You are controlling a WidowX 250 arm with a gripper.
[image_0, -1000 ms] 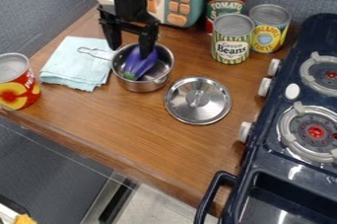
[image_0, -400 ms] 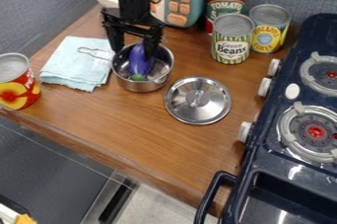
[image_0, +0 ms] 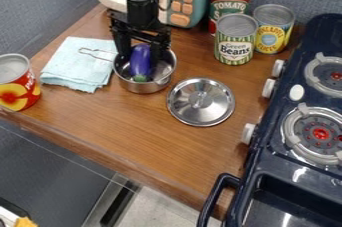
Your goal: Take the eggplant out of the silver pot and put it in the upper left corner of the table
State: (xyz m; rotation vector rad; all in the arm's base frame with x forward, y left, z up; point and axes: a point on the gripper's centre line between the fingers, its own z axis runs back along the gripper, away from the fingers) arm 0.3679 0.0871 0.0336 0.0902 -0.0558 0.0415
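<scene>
The black gripper (image_0: 141,56) hangs down over the silver pot, its two fingers apart and their tips inside the rim. Between them lies the purple eggplant (image_0: 140,63), its green stem end toward the camera, within the pot. The silver pot (image_0: 144,87) stands on the wooden table (image_0: 133,131), its wire handle pointing left over a cloth. Whether either finger touches the eggplant is hard to tell.
A folded light-blue cloth (image_0: 75,66) lies left of the pot, and a red can (image_0: 18,83) stands at the left edge. The lid (image_0: 200,102) rests at right. Behind are a toy microwave (image_0: 182,1) and cans (image_0: 236,39); the stove (image_0: 300,121) is far right.
The gripper has moved slightly right and lower, its fingertips sinking into the pot. The eggplant has turned from a slant to nearly upright in the view.
</scene>
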